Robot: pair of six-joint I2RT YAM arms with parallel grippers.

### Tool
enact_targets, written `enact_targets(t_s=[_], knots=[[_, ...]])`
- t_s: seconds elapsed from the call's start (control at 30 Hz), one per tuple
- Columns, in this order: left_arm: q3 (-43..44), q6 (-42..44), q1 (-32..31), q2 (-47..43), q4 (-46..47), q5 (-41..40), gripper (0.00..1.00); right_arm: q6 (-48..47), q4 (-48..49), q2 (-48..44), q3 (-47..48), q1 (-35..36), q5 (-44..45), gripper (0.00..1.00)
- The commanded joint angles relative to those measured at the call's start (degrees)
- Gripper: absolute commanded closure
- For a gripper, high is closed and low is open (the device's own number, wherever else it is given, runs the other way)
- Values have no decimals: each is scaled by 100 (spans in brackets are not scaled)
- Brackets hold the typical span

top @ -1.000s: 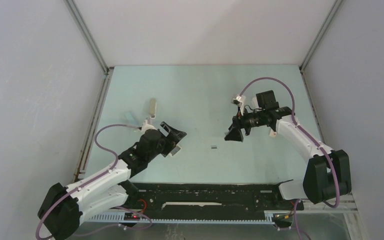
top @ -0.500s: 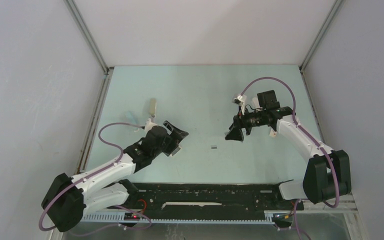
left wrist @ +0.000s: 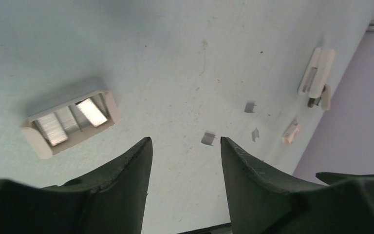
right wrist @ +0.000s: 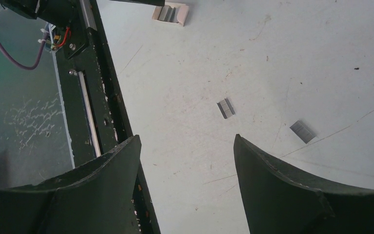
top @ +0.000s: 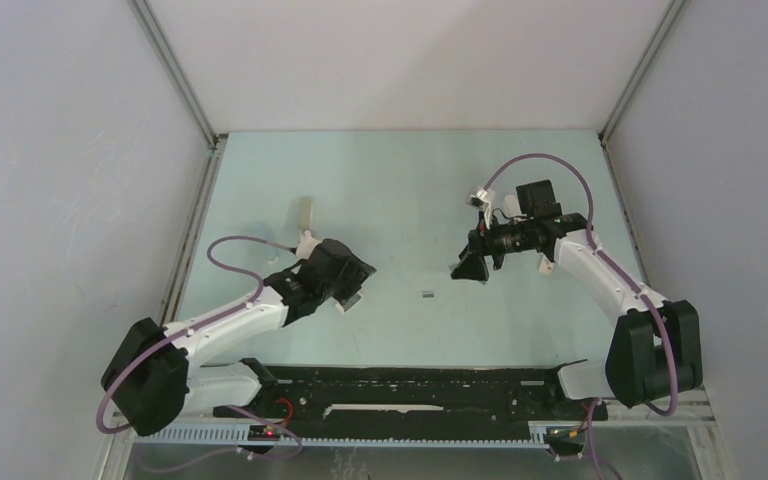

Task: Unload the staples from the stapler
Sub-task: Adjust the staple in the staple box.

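Left gripper [left wrist: 185, 144]: black jaws stood partly apart, gripping nothing, above the pale-green table [left wrist: 175, 48].
Right gripper [right wrist: 186, 141]: jaws stood wide apart, holding nothing.
Staples [right wrist: 226, 108]: tiny dark-grey metal strips, lay loose on the table ahead of both grippers.
Stapler [left wrist: 316, 70]: small white oblong plastic body, lay near the wall [left wrist: 350, 122].
Box [left wrist: 68, 124]: small, white, open, silvery strips inside, lay beside the left jaw.

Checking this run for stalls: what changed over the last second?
The left arm's elbow swung forward and inward. The left end effector barely shifted, its jaws open beside the staple box. The right end effector, loose staples and beige bar stayed put.
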Motion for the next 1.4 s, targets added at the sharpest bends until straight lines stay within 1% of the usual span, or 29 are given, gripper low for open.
enact_targets(t_s=[0.0, 0.17, 0.33, 0.63, 1.37], knots=[[382, -162, -34, 10, -692, -482, 41, 53, 106, -212, 2, -83, -160, 21], [457, -280, -47, 62, -1075, -564, 38, 59, 107, -199, 6, -92, -173, 21], [493, -333, -47, 260, -1170, -582, 36, 60, 107, -185, 7, -93, -176, 21], [610, -186, -47, 364, -1177, -643, 35, 61, 111, -204, 7, -115, -182, 21], [576, -97, -36, 369, -992, -599, 35, 60, 107, -176, 7, -132, -179, 21]])
